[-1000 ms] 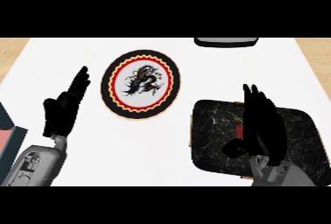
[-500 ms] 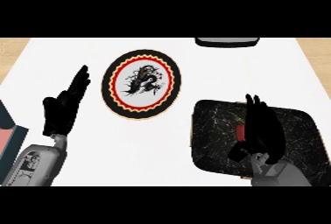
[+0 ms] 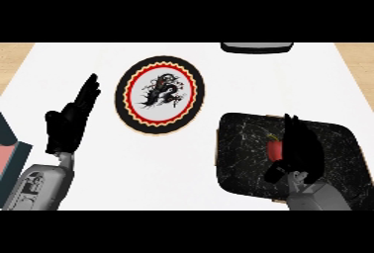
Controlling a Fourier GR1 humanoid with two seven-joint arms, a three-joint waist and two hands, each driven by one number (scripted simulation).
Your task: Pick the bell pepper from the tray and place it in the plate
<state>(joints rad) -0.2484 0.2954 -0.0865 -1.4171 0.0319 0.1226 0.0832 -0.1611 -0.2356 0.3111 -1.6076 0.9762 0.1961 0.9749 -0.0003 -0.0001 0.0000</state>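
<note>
A red bell pepper [image 3: 275,148] lies on the black marbled tray [image 3: 245,153] at the right. Only its left part shows, beside my right hand [image 3: 301,150]. That hand stands over the tray with straight fingers pointing away from me, and it hides the rest of the pepper. I cannot tell whether it touches the pepper. The round plate [image 3: 159,94], with a black rim, a red and yellow ring and a dark dragon figure on white, lies left of the tray with nothing on it. My left hand [image 3: 70,121] rests open at the left, fingers up.
A dark flat object [image 3: 256,47] sits at the counter's far edge. A dark and reddish object [image 3: 10,146] shows at the left edge. Wooden floor shows beyond the white counter [image 3: 146,163] at both upper corners.
My right hand has drawn back toward me and a little to the right over the tray, uncovering the left part of the red pepper. The left hand has stayed still.
</note>
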